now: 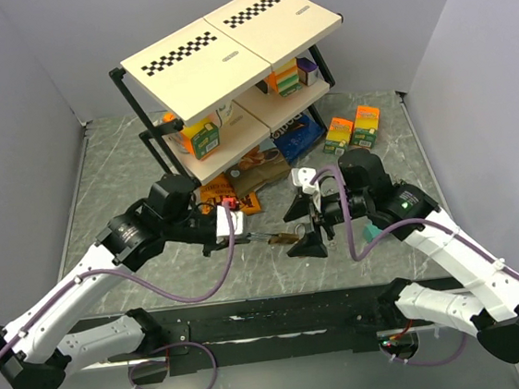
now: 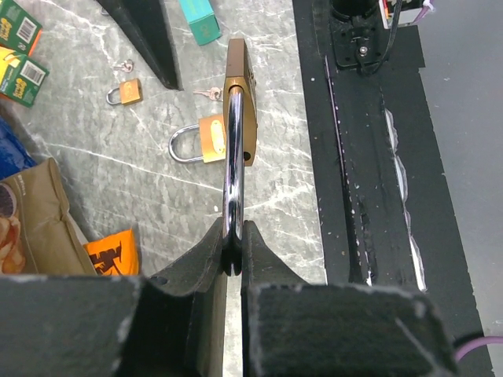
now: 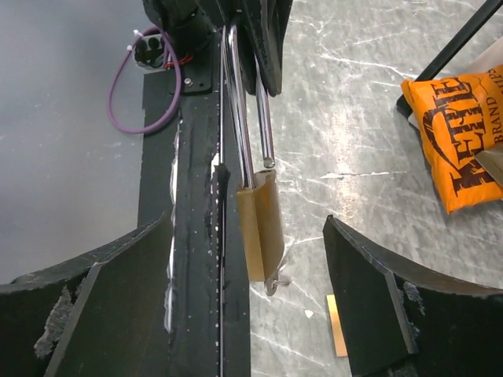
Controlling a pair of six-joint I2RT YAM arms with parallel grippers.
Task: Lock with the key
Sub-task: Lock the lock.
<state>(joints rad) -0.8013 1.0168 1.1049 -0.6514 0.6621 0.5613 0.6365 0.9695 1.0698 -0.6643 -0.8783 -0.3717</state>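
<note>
My left gripper (image 1: 232, 227) is shut on the steel shackle (image 2: 231, 188) of a brass padlock (image 1: 283, 238) and holds it out level above the table. In the left wrist view the fingers (image 2: 206, 255) pinch the shackle's bend, with the brass body (image 2: 240, 86) pointing away. My right gripper (image 1: 302, 229) is open, one jaw on each side of the padlock body (image 3: 263, 224), not touching it. One shackle leg (image 3: 268, 157) ends just above the body. A small silver key (image 3: 274, 284) sticks out of the body's underside.
Two more brass padlocks (image 2: 200, 143) (image 2: 126, 93) and loose keys (image 2: 208, 94) lie on the marble table. A teal box (image 1: 375, 232) lies beside the right arm. An orange chip bag (image 3: 456, 133), a black shelf rack (image 1: 229, 77) with snacks and green-orange boxes (image 1: 350, 129) stand behind.
</note>
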